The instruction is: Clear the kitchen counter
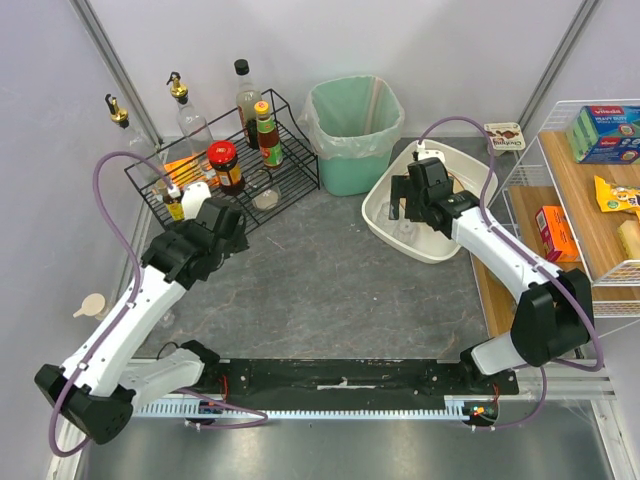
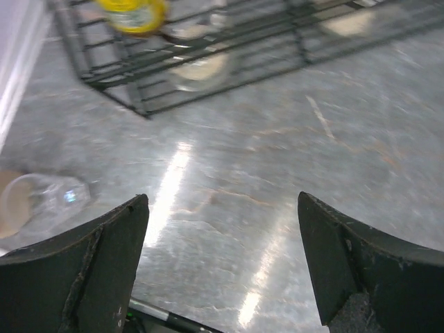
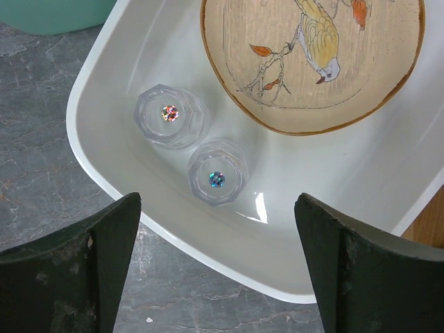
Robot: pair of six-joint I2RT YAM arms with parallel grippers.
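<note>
Counter (image 1: 330, 290), tub (image 3: 97, 97), two glasses (image 3: 170, 116), one plate (image 3: 312, 83), left claw (image 2: 222, 201), right claw (image 3: 216, 199), both agape, empty

i see a white basin (image 3: 291, 201) holding two clear glasses (image 3: 170, 115) and a bird-painted plate (image 3: 312, 62); a green bin (image 1: 352, 135) stands just beside it, a black wire rack (image 1: 292, 172) of bottles further left.

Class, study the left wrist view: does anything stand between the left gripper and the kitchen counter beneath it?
Nothing visible does. The left gripper hangs open over bare kitchen counter. A clear glass sits at the left edge of that view, and the black wire rack stands farther ahead; neither is in the gap.
</note>
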